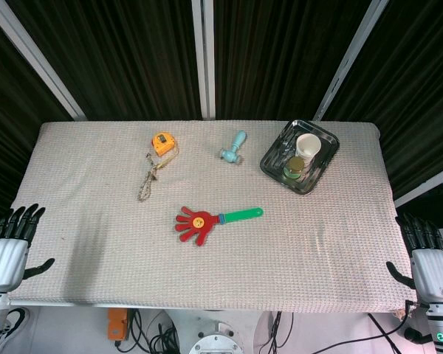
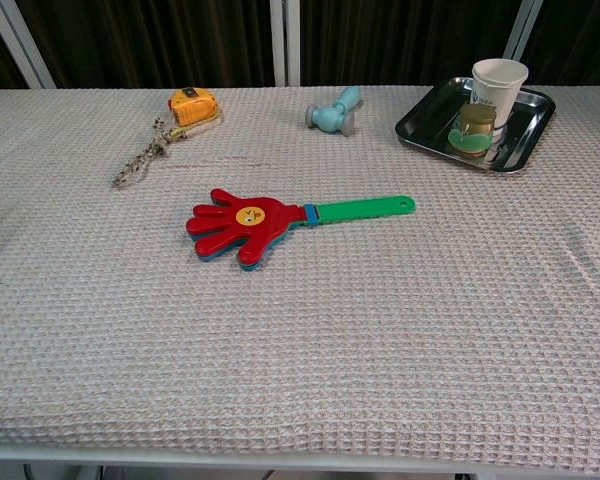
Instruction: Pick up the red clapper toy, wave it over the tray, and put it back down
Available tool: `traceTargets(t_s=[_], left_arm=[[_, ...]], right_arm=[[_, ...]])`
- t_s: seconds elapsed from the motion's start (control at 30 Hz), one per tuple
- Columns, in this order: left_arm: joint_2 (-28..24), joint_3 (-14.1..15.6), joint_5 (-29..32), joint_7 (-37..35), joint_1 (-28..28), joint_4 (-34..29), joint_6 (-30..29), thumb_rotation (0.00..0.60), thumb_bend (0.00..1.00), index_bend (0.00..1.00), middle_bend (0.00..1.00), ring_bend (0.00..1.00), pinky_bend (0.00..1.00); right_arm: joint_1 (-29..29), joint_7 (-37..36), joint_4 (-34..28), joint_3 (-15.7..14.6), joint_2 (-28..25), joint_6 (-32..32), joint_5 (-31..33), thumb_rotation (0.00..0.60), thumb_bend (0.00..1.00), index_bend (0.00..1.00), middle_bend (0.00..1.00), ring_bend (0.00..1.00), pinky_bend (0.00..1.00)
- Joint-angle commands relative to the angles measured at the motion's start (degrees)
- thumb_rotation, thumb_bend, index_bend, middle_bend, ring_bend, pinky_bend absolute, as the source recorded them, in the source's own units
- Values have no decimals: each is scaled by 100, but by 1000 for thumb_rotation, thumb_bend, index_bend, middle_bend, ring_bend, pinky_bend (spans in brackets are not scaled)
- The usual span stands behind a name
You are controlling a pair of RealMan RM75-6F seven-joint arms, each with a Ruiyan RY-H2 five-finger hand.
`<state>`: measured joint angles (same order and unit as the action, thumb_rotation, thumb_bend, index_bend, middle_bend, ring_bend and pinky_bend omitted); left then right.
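Table: we see the cloth-covered table (image 1: 96,221) spanning both views, with every object lying on its woven surface
Tray: the metal tray (image 1: 275,153) sits at the far right, holding a paper cup (image 1: 308,146) and a small gold-lidded jar (image 1: 294,167)
Left hand: our left hand (image 1: 7,247) hangs at the near left edge, released, fingers apart and holding nothing; it shows only in the head view
Right hand: our right hand (image 1: 428,258) rests off the near right corner, likewise released and empty
Clapper: the red clapper toy (image 1: 207,220) lies flat near the table's middle, red palm to the left, green handle pointing right toward the tray, well apart from both hands
Other items: a yellow tape measure (image 1: 162,141) with its cord, and a pale blue toy (image 1: 234,147), lie along the far side
Progress: we judge nothing is done yet; reach, grasp, wave and put-down all remain
Next: we think the right hand suits the handle best
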<state>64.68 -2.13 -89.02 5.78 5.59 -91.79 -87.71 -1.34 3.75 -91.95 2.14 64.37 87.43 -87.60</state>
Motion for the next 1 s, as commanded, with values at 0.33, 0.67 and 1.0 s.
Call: traceTargets(t_s=[0.33,0.67,1.0], left_arm=[[-49,46,-97,-11,-3,-47,-11,600,44,35,32,0,11],[-91,35,-46,-129,7,0,39,600,44,35,32,0,11],[-34,42,-38,-279,44,111,115,600,44,35,32,0,11]], right_arm=[[-38,13,-42,-22,-46,-99,-23,600,160,0,0,0,0],[-263,151,-280,19,-233,-419,-45,600,160,0,0,0,0],[-1183,619,-987,327,-568,-1583,59,600,148,0,0,0,0]])
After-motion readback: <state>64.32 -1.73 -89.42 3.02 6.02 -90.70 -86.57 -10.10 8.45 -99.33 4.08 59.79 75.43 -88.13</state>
